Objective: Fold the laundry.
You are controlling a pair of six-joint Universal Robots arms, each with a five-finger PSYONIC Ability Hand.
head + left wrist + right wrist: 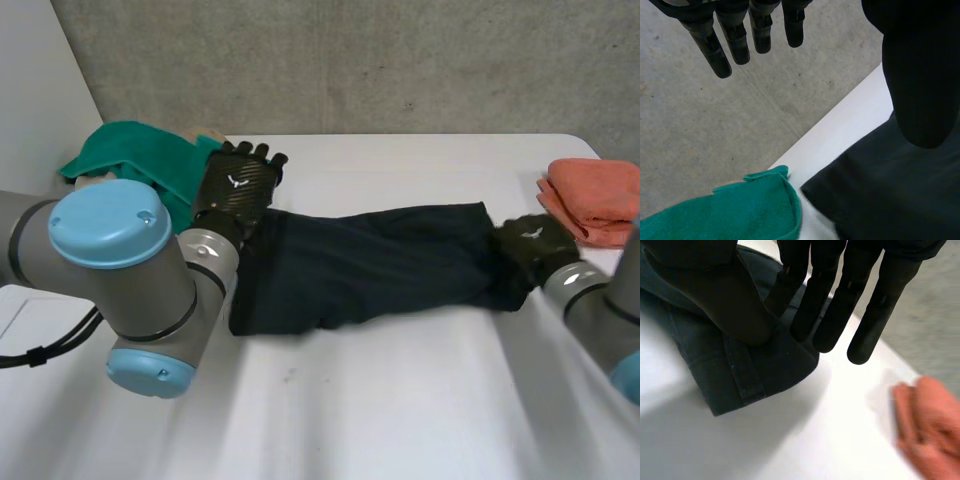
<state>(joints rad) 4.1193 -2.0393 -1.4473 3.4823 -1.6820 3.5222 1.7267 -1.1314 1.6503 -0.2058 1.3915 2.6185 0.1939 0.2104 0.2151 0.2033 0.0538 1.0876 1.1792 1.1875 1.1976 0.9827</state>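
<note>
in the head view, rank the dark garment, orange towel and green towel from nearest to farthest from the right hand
1. dark garment: its right end is at the right hand.
2. orange towel: folded, at the right, just beyond the hand.
3. green towel: far across, at the back left.

Dark garment [370,265], mid-frame: matt woven cloth, stitched hem, soft creases. Green towel [140,160], upper left: fuzzy terry. Orange cloth [600,195], right edge: nubby, matt. Table [400,400]: white, smooth, matt. Wall [350,60] behind: rough grey concrete. Left robot hand [238,185]: black, weave-patterned back, slight sheen. Right robot hand [535,240]: matt black. Arm cap [110,222]: smooth light-blue plastic, semi-gloss.
</note>
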